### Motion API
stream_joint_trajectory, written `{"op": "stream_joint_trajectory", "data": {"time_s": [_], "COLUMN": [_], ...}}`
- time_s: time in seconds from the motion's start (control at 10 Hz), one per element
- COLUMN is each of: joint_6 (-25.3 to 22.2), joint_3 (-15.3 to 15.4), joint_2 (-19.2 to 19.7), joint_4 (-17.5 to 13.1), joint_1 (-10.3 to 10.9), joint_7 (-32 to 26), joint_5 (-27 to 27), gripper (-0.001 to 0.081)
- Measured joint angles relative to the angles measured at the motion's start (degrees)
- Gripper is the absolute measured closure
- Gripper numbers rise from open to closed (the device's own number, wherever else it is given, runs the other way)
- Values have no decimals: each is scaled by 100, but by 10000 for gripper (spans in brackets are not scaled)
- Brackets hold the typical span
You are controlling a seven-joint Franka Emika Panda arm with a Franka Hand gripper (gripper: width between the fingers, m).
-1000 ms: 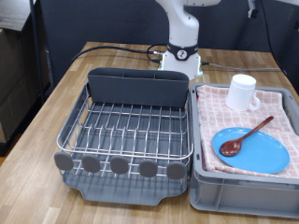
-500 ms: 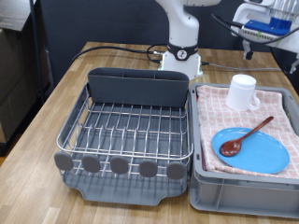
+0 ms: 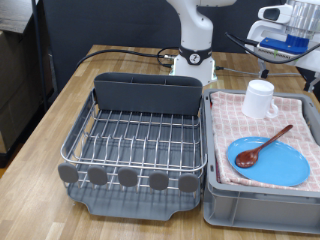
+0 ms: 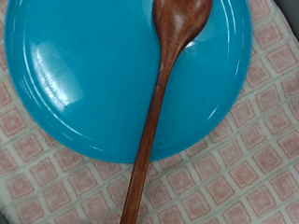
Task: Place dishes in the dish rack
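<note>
A wooden table (image 3: 60, 110) carries the dish rack (image 3: 135, 140) at the exterior view's left, its wire grid bare. At the right, a grey bin (image 3: 262, 205) with pink checked cloth (image 3: 232, 110) holds the mug (image 3: 259, 98), plate (image 3: 270, 160) and spoon (image 3: 264, 145) resting across it. The gripper (image 3: 285, 30) hovers high at upper right; its fingers are fully open. Both views show the spoon's bowl on the plate.
</note>
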State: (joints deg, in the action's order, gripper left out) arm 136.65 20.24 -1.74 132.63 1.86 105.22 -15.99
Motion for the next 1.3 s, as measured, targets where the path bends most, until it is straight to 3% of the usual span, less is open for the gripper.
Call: {"op": "stream_joint_trajectory", "data": {"time_s": [0.5,1.3], "joint_6": [524,1433], "joint_3": [-42,-341], "joint_2": [547,1450], "joint_4": [-14,-61], "joint_1": [0,33], "joint_7": [927,1737], "joint_5": [-827,-1687], "gripper": [3,3]}}
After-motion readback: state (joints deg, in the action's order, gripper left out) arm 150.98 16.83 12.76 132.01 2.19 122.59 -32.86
